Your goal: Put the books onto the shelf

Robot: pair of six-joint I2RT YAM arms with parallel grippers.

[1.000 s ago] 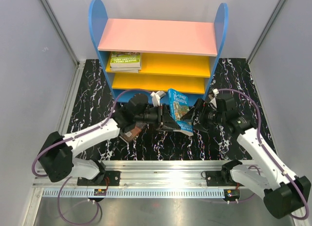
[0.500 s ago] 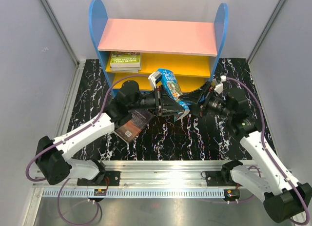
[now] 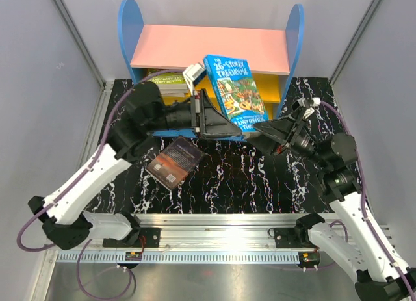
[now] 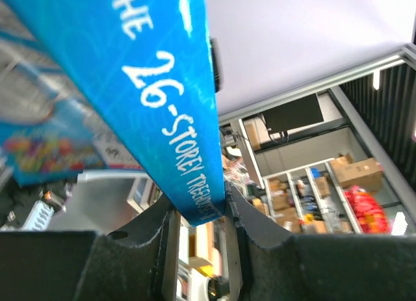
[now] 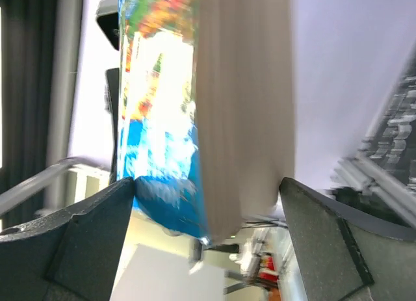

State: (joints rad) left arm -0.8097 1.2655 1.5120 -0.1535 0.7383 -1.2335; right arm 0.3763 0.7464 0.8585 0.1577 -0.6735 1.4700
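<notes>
While the left gripper pinches the blue book — the right gripper stands spread.

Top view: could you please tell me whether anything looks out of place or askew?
Yes. The blue book hangs tilted in the air before the shelf, pinched at its spine by the left end effector, with the open right end effector straddling its bottom edge. A dark book lies skewed on the table.
</notes>
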